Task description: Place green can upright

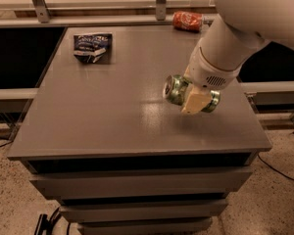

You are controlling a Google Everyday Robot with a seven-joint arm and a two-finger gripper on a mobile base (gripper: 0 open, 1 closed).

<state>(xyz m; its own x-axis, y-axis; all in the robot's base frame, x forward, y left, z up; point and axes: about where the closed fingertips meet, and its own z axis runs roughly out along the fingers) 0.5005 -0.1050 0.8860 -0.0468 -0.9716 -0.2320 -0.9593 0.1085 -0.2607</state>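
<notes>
Half done, roughly: end effector [195, 101] pinches the green can [174, 89] lying sideways, over the right part of the desk [103, 116] (hovering, not touching). Left: turn it upright, set down, let go.

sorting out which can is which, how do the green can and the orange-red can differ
Colour: the green can is shiny green, the orange-red can reddish. Hold: the green can sits clamped in the gripper over the right of the table; the orange-red can lies loose by the far edge. Both lie on their sides, neither upright.
</notes>
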